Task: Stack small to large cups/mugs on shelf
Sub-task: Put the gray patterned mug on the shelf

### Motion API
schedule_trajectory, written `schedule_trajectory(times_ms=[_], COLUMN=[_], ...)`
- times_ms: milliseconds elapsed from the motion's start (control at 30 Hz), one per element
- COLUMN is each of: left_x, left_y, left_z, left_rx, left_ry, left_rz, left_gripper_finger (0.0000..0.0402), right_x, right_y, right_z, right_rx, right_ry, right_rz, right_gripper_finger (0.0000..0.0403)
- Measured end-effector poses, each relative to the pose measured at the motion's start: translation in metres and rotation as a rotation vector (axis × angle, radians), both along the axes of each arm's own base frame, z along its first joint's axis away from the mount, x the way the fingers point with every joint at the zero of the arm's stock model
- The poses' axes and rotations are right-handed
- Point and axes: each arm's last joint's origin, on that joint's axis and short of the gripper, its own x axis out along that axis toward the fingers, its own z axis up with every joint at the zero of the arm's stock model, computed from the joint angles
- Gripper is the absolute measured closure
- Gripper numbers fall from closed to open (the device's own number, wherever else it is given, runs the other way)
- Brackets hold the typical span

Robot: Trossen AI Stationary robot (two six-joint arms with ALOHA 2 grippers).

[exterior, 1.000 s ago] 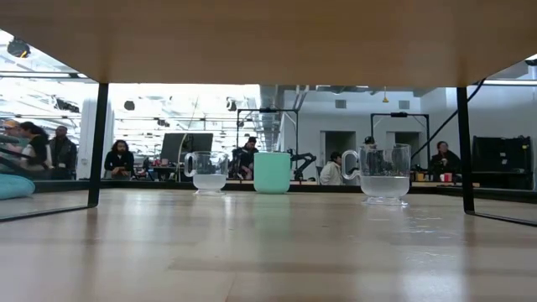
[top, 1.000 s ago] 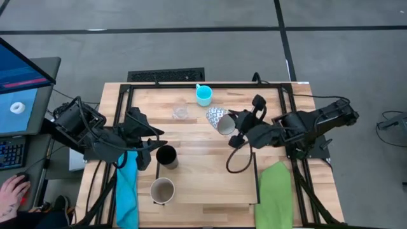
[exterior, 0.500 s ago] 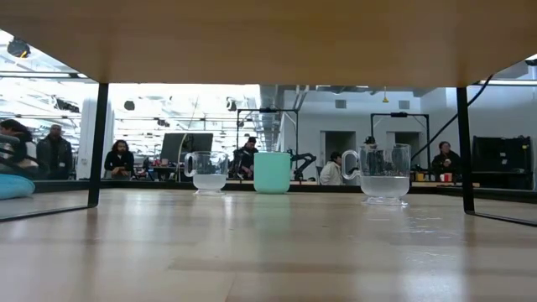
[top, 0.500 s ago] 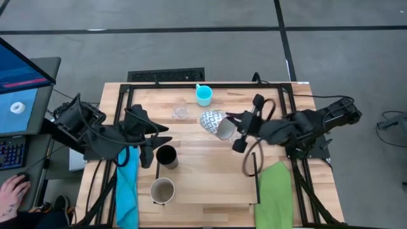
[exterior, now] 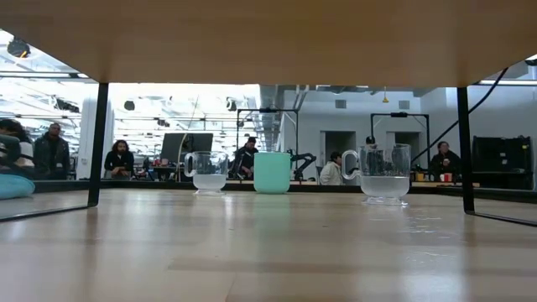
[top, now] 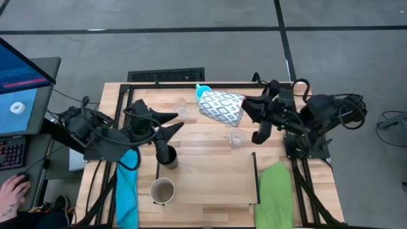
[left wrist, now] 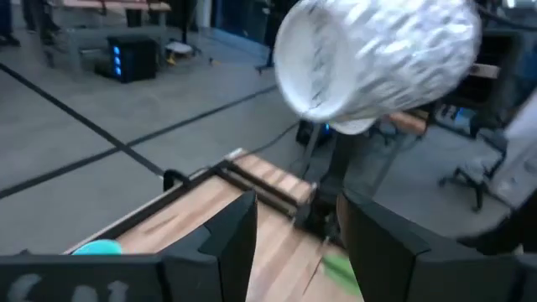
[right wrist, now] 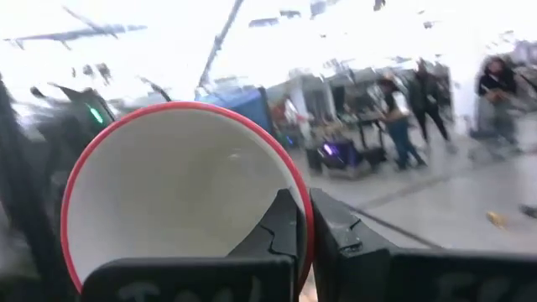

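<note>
**Around the workbench**

A folded turquoise cloth lies near the wooden tabletop's left edge, and a folded bright green cloth lies at its right edge. A monitor with a blue screen stands left of the table, a person's hand near a keyboard below it. Several people sit in the room beyond.

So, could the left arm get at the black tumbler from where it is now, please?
Probably yes. The left gripper is open and holds nothing, and the black tumbler stands well below it with nothing between them. The right gripper is off to the other side, holding up the patterned mug.
</note>
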Motion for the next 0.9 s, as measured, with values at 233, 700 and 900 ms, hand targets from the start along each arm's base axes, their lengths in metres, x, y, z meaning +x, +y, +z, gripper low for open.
schedule_trajectory(times_ms=[233,700,900], left_x=[0.041,0.070,0.081], left_y=[-0.011,0.008,0.019], left_z=[-0.003,0.027,0.024], left_rx=[-0.016,0.135,0.162], left_ry=[-0.088,-0.321,-0.320], left_rz=[-0.044,-0.166,-0.169], left_gripper_finger=[0.0244,0.0244,0.0244], right_x=[0.003,0.002,-0.001], right_y=[0.005,0.007,0.006], right_z=[0.010,0.025,0.029], right_rx=[-0.030,-0.080,-0.099], right_ry=[-0.125,-0.352,-0.414], right_rz=[0.025,0.076,0.106], right_gripper_finger=[0.0380,0.0380,0.0380])
